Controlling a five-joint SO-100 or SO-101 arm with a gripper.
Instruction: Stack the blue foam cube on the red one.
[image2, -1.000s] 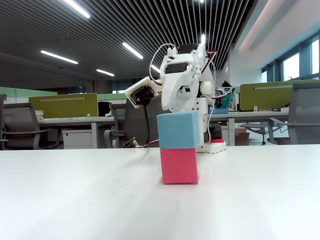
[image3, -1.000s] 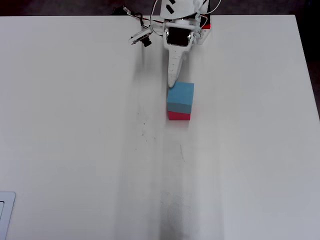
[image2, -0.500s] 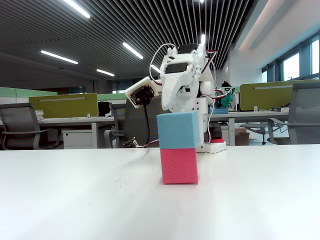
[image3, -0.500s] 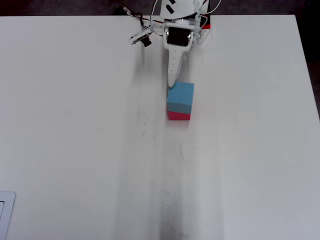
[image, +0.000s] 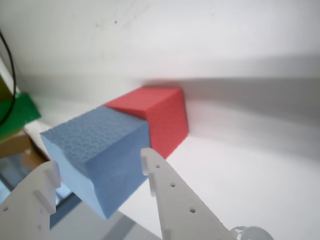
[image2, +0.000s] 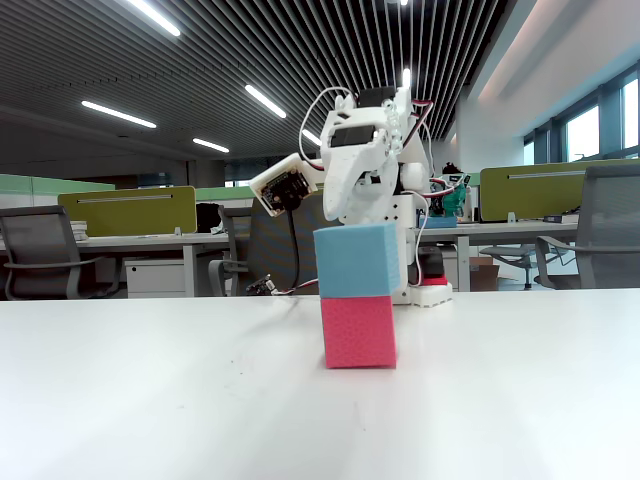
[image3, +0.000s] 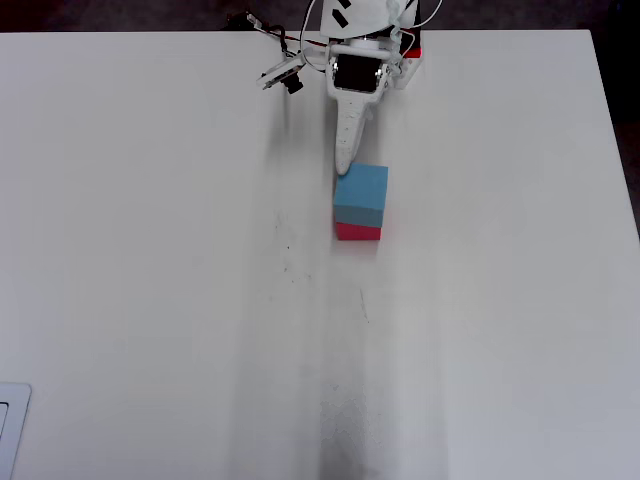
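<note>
The blue foam cube (image2: 358, 259) sits on top of the red one (image2: 359, 331), nearly square with it, on the white table; both show in the overhead view, blue (image3: 362, 191) over red (image3: 358, 233). In the wrist view the blue cube (image: 102, 150) is close and the red cube (image: 160, 115) lies beyond it. My gripper (image: 97, 167) is open, its white fingertips (image: 152, 162) at the blue cube's near edges. From above, the gripper (image3: 343, 168) ends at the cube's back left corner. In the fixed view it (image2: 343, 215) hangs behind the cube.
The arm's base (image3: 365, 45) stands at the table's far edge with loose cables (image3: 275, 60) beside it. A green object (image: 17, 112) and a black cable show at the left of the wrist view. Office desks and chairs (image2: 45, 250) stand behind the table.
</note>
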